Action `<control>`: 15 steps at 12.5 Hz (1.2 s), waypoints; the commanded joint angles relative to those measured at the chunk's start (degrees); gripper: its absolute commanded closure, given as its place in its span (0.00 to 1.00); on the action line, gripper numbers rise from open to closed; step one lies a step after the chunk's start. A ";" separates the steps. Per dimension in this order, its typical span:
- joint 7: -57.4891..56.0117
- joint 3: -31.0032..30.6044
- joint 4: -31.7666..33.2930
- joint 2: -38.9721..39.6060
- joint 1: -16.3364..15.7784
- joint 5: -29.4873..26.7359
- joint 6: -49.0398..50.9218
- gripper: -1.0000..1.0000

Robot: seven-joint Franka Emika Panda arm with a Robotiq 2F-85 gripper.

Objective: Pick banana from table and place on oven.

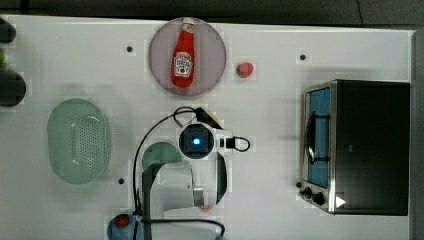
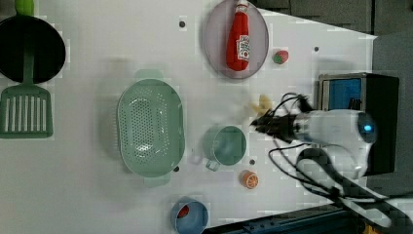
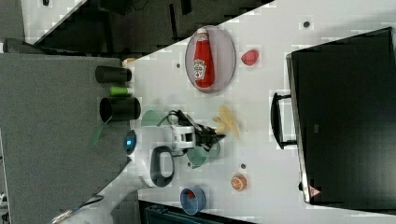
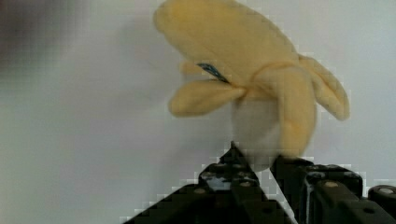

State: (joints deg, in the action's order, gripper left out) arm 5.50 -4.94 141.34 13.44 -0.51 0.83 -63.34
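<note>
The pincer (image 4: 256, 161) pinched the whitish flesh end of the banana (image 4: 261, 79), its dark fingers (image 4: 224, 175) pressed against either side. The banana lay near the middle of the white worktop (image 2: 97, 195), between the green cup (image 2: 225, 145) and the ketchup plate (image 2: 214, 44). The oven (image 3: 345, 121) stood apart, by one worktop edge.

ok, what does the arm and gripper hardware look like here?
White rounded arm links with dark joint sections and a glowing blue light ring on the wrist. Black cables loop loosely along the arm. The gripper is black, with small visible screws on its fingers.
</note>
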 commanded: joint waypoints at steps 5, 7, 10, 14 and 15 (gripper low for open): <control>1.76 3.37 -11.26 -24.09 -0.05 0.49 29.92 0.75; 1.69 5.85 -17.08 -27.20 0.11 0.49 41.72 0.75; 0.28 10.77 -24.98 -27.99 0.30 0.53 49.25 0.75; -15.31 19.82 -27.74 -25.87 0.73 0.90 49.48 0.75; -18.65 22.34 -27.75 -24.92 0.90 0.90 49.43 0.75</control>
State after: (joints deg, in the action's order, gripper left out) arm -6.15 16.06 112.02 -13.26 -0.83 0.85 -15.04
